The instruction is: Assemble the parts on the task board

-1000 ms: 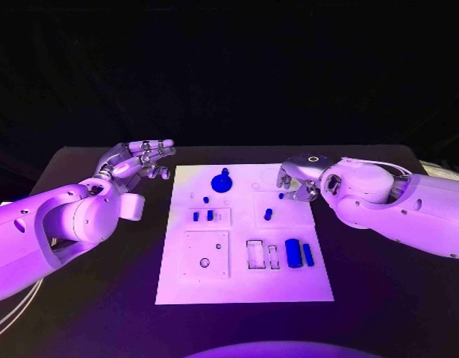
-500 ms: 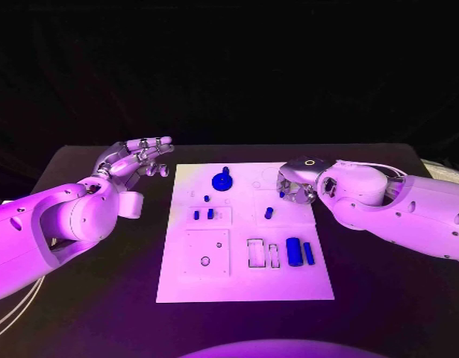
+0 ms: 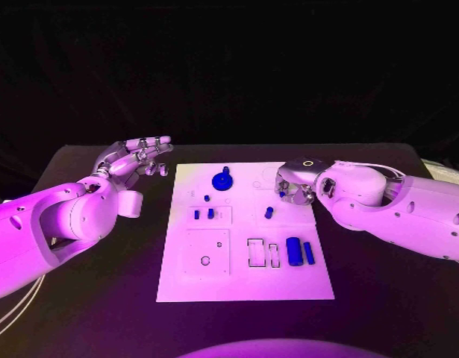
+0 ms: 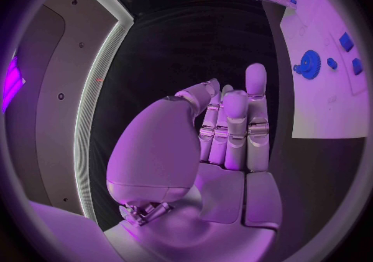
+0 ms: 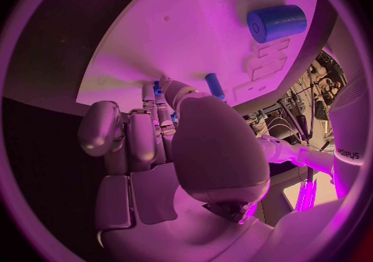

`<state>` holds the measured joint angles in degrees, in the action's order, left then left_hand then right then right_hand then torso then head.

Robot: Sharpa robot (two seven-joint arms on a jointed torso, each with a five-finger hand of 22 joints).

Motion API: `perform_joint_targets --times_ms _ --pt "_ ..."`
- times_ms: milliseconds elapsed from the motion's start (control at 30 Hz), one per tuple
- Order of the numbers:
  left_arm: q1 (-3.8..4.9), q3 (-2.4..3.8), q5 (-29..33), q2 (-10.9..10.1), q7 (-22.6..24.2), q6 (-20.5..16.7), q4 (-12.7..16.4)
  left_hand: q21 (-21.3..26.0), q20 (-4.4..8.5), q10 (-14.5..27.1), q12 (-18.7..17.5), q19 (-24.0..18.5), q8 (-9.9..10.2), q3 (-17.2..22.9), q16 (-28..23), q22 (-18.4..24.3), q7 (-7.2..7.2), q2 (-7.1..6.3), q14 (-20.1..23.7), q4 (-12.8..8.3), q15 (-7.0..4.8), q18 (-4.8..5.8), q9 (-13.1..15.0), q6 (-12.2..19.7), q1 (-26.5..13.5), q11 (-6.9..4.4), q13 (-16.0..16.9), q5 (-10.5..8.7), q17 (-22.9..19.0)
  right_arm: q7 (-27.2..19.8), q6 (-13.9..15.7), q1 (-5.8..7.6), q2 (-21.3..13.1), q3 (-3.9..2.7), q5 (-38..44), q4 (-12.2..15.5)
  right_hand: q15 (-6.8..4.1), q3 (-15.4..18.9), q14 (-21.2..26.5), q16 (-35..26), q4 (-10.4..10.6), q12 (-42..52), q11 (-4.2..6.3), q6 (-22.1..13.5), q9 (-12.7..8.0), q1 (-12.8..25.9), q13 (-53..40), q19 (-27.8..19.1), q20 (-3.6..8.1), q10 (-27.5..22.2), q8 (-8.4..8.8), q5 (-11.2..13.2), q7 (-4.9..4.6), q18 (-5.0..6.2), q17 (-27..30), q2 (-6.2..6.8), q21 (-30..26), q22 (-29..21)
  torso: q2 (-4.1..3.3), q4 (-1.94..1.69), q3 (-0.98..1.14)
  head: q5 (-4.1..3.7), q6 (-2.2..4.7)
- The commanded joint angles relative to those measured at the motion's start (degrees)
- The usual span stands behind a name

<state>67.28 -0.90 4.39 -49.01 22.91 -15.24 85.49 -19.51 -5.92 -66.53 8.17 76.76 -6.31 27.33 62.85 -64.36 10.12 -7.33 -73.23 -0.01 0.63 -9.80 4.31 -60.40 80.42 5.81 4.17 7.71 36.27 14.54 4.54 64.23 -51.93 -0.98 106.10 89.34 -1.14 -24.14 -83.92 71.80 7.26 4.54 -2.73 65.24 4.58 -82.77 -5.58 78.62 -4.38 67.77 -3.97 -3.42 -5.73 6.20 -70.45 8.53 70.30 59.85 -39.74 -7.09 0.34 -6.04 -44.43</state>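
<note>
You are looking down at the board (image 3: pixel 245 283), which is lying flat in the middle of the table (image 3: pixel 390 298). The left robot hand (image 3: pixel 132 158) is hovering just off the board's far left corner, fingers straight and close together, holding nothing. The right robot hand (image 3: pixel 297 183) is reaching over the board's far right edge; its fingers are curled down onto a small blue part (image 5: pixel 158 89), though you cannot tell whether that part is gripped. A blue gear (image 3: pixel 222 181) is sitting near the board's far edge. A thick cylinder (image 3: pixel 294 249) and a thin bar (image 3: pixel 307 254) are lying side by side near the board's right edge.
</note>
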Motion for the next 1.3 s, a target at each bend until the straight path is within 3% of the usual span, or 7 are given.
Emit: perform_joint_targets --times_ms 33,200,367,600,800,1133,1300 --pt "0.00 0.03 0.4 0.0 0.3 1.1 0.0 0.2 -0.04 0.1 0.1 -0.5 -0.4 -0.3 -0.3 0.0 0.02 -0.16 0.4 -0.1 -0.02 -0.49 -0.1 0.5 -0.3 -0.06 0.1 0.34 -0.1 -0.9 -1.6 -0.24 0.2 0.14 -0.7 0.0 -0.41 -0.7 -3.1 0.4 -0.1 -0.1 0.13 0.9 0.2 -0.1 0.3 0.6 0.04 1.1 -0.13 0.3 0.00 -0.42 -0.2 -0.96 0.6 0.6 -0.04 -0.01 -0.02 0.11 -0.02" --pt "0.00 0.03 0.4 0.0 0.1 1.3 0.0 0.3 -0.04 0.2 0.2 -0.5 -0.4 -0.3 -0.3 0.1 0.04 -0.18 0.5 -0.1 -0.02 -0.49 -0.1 0.6 -0.3 -0.04 0.0 0.33 -0.2 -0.5 -1.4 -0.24 0.2 0.14 -0.3 -0.1 -0.68 -2.4 -3.3 0.6 -2.0 0.8 0.50 3.3 0.9 -1.9 0.2 1.8 0.30 4.3 -1.12 0.6 0.00 -0.98 -0.1 -2.27 2.8 3.8 0.00 0.00 -0.02 -0.01 -0.07" --pt "0.00 0.03 0.4 0.1 -0.1 1.4 0.0 0.3 -0.04 0.3 0.2 -0.5 -0.4 -0.4 -0.3 0.1 0.07 -0.20 0.5 -0.2 -0.01 -0.49 -0.1 0.6 -0.3 -0.01 0.0 0.32 -0.2 0.1 0.9 -0.24 0.3 0.13 0.6 -0.3 -0.87 -4.1 -3.4 1.2 -3.7 1.2 0.55 4.5 1.4 -2.9 0.1 2.3 0.50 6.6 -1.53 0.6 -0.16 -1.18 -0.5 -3.02 3.6 4.8 0.00 0.02 -0.01 -0.10 -0.07" --pt "0.00 0.03 0.4 0.0 -0.2 1.5 0.0 0.3 -0.05 0.3 0.2 -0.5 -0.4 -0.5 -0.3 0.1 0.08 -0.19 0.5 -0.2 0.00 -0.49 -0.1 0.7 -0.3 0.00 0.0 0.31 -0.2 0.5 5.3 -0.23 0.2 0.05 0.8 0.2 -0.81 -5.1 -3.4 1.6 -4.4 0.6 0.39 4.4 1.7 -2.5 0.3 2.4 0.50 6.8 -1.29 0.6 -0.36 -1.27 -0.7 -2.67 4.1 5.4 0.03 0.01 0.02 -0.24 -0.11" --pt "0.00 0.03 0.4 0.0 -0.4 1.6 -0.2 0.3 -0.05 0.4 0.2 -0.5 -0.3 -0.6 -0.3 0.2 0.11 -0.21 0.6 -0.3 0.02 -0.49 -0.1 0.8 -0.2 0.02 0.0 0.30 -0.3 0.5 7.9 0.01 -0.5 -0.56 -0.5 1.5 -0.71 -5.3 -3.4 1.7 -4.5 0.1 0.26 4.3 1.7 -1.9 0.5 2.4 0.45 6.6 -1.08 0.6 -0.48 -1.27 -0.7 -2.35 4.2 5.4 0.05 0.06 -0.01 -0.34 -0.06" --pt "0.00 0.03 0.4 0.1 -0.7 1.9 -0.3 0.4 -0.07 0.6 0.3 -0.6 -0.3 -0.7 -0.3 0.2 0.19 -0.20 0.7 -0.4 0.06 -0.48 -0.2 1.0 -0.2 0.10 0.0 0.29 -0.4 0.6 8.3 0.65 -2.4 -1.26 -2.0 4.4 -0.68 -5.4 -3.4 1.8 -4.6 -0.1 0.22 4.2 1.8 -1.6 0.6 2.4 0.41 6.6 -1.00 0.6 -0.52 -1.29 -0.8 -2.16 4.3 5.5 -0.01 0.00 -0.01 -0.36 -0.01" --pt "0.00 0.03 0.4 -0.1 -0.7 2.0 -0.2 0.4 -0.08 0.7 0.3 -0.6 -0.3 -0.8 -0.2 0.2 0.22 -0.20 0.7 -0.4 0.07 -0.47 -0.2 1.0 -0.2 0.12 0.0 0.29 -0.4 0.4 8.4 0.67 -2.6 -1.37 -2.8 7.8 -0.68 -5.4 -3.4 1.7 -4.6 -0.2 0.22 4.3 1.8 -1.5 0.6 2.4 0.40 6.6 -0.99 0.6 -0.52 -1.30 -0.7 -2.12 4.3 5.6 -0.07 0.10 0.03 0.39 -0.09"
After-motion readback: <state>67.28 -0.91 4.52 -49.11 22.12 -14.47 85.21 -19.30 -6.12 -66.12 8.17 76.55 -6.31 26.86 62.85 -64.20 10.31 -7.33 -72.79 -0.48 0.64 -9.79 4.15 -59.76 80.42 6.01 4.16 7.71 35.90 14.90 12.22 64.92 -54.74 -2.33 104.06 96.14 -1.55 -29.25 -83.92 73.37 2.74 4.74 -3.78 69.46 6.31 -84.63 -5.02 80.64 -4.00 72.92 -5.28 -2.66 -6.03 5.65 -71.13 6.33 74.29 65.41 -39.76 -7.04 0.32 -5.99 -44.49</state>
